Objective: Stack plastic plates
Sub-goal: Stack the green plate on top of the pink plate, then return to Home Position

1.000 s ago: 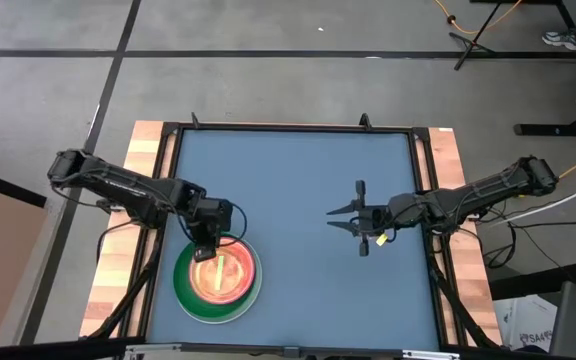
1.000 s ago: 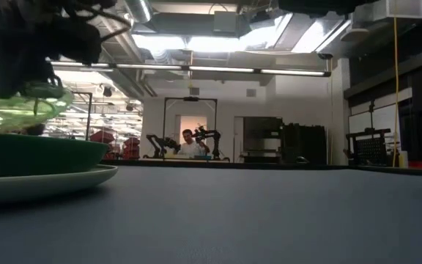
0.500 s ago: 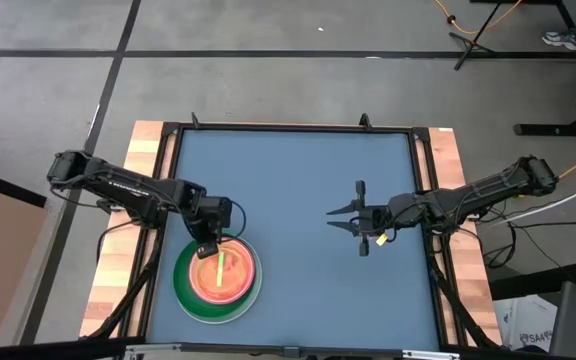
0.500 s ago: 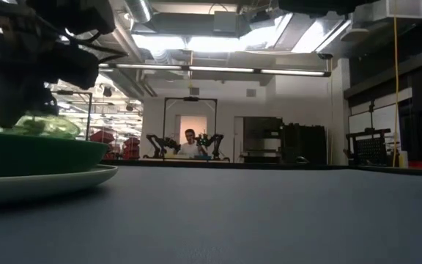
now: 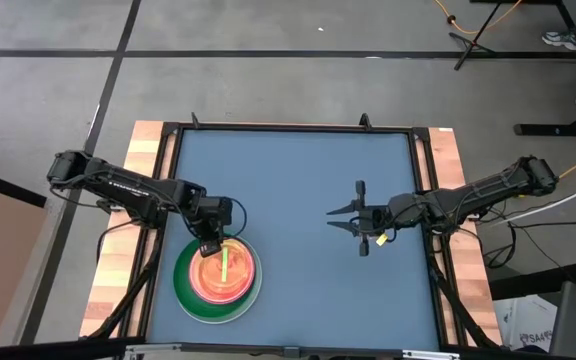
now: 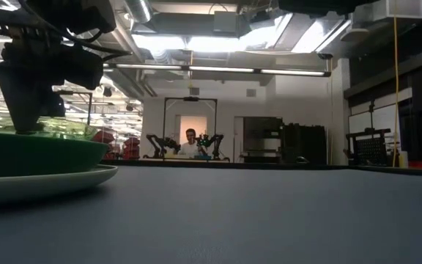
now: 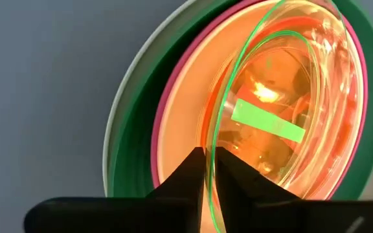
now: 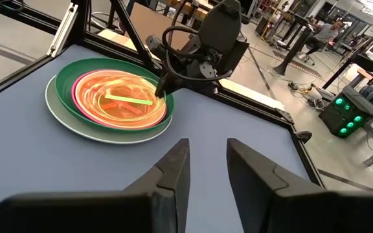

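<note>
Change: since a second ago the small translucent green plate (image 7: 283,97) has come down from a tilted carry to lie low on the stack at the lower left of the high view.
Stack: pale plate (image 6: 57,180) at the base, dark green plate (image 5: 186,290) on it, then magenta plate (image 7: 164,113), with orange-pink small ones nested inside.
Left gripper (image 7: 207,169): jaws nearly together on the green plate's rim, seemingly only just easing apart.
Right gripper (image 5: 348,222): waiting at mid-right over the table (image 5: 298,180), jaws spread, holding nothing.
Doing it well: open fully before lifting, then rise straight up so the rim isn't dragged off-centre.
</note>
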Action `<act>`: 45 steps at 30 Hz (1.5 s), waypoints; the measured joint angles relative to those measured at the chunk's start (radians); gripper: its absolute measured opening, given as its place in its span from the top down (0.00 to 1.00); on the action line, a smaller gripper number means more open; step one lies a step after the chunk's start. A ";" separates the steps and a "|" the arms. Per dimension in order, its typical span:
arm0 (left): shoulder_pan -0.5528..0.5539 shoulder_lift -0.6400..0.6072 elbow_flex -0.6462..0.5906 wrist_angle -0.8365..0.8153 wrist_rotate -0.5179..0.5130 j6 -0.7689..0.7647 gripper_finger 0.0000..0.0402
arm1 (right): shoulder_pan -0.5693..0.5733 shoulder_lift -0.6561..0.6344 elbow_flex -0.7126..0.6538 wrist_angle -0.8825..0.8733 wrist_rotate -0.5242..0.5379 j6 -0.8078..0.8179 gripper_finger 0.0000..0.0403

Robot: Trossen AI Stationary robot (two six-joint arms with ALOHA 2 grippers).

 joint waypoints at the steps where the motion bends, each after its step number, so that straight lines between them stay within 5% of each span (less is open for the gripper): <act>1: 0.000 0.000 0.000 0.000 0.002 -0.003 0.92 | 0.000 0.000 0.000 0.000 0.000 0.000 0.76; 17: 0.000 0.000 0.000 -0.001 0.065 -0.031 0.70 | 0.000 0.000 0.000 0.000 0.000 0.000 0.76; 32: 0.001 0.000 0.000 -0.011 0.162 -0.037 0.70 | 0.000 0.000 0.000 -0.001 0.000 -0.001 0.76; 36: -0.002 0.000 0.000 0.001 0.253 -0.025 0.70 | 0.000 0.000 0.000 -0.001 -0.002 -0.001 0.76; 45: -0.006 0.000 0.000 0.240 0.234 -0.023 0.70 | 0.000 0.000 0.000 -0.001 -0.003 -0.002 0.76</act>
